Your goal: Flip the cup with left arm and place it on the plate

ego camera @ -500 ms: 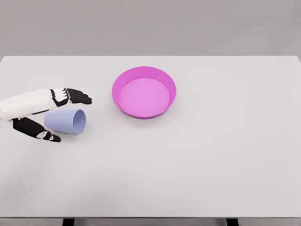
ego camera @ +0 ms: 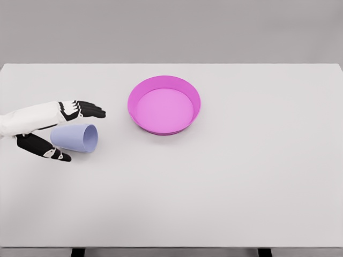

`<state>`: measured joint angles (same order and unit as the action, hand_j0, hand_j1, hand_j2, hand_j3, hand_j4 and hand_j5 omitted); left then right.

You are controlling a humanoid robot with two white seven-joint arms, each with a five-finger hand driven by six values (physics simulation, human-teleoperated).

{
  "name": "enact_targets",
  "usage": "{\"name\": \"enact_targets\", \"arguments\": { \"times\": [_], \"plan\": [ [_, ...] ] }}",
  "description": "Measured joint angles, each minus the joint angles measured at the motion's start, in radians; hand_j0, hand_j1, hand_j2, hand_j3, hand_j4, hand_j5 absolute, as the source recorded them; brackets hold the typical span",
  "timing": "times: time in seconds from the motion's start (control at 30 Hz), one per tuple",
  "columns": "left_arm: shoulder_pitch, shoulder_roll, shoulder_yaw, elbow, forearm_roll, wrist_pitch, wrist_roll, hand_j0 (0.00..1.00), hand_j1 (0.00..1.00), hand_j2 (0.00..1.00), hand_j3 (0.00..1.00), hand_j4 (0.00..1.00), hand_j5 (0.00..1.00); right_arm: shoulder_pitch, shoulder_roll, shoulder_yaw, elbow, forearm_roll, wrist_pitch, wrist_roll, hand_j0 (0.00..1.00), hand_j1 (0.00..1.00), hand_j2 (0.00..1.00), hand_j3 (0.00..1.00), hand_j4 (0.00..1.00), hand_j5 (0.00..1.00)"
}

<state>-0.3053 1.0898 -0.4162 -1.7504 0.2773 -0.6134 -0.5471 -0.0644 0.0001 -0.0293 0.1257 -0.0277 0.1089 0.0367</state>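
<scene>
Here: left hand [ego camera: 56, 131] fingers spread around lavender cup [ego camera: 75, 137] lying on side, not clamped; pink plate [ego camera: 164, 105] farther right.

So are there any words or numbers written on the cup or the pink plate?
None: no words, numbers or signs can be read anywhere.
The lilac cup, lying on its side by the left hand, is plain.
The pink plate is plain too, and so is the white table.
</scene>
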Motion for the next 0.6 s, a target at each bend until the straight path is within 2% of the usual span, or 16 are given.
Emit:
{"name": "enact_targets", "arguments": {
  "times": [0.07,0.43,0.6],
  "plan": [
    [0.014,0.000,-0.001,0.003,0.000,0.000,-0.001,1.00,1.00,1.00,1.00,1.00,1.00,-0.002,0.000,0.000,0.000,0.000,0.000,0.000,1.00,1.00,1.00,1.00,1.00,1.00],
    [0.002,-0.012,-0.002,0.029,-0.048,0.003,0.003,1.00,1.00,1.00,1.00,1.00,1.00,0.000,0.000,0.000,0.000,0.000,0.000,0.000,1.00,1.00,1.00,1.00,1.00,1.00],
    [0.005,-0.028,0.002,0.045,-0.063,0.140,0.002,1.00,1.00,1.00,1.00,1.00,1.00,-0.002,0.000,0.000,0.000,0.000,0.000,0.000,1.00,1.00,1.00,1.00,1.00,1.00]
  ]
}}
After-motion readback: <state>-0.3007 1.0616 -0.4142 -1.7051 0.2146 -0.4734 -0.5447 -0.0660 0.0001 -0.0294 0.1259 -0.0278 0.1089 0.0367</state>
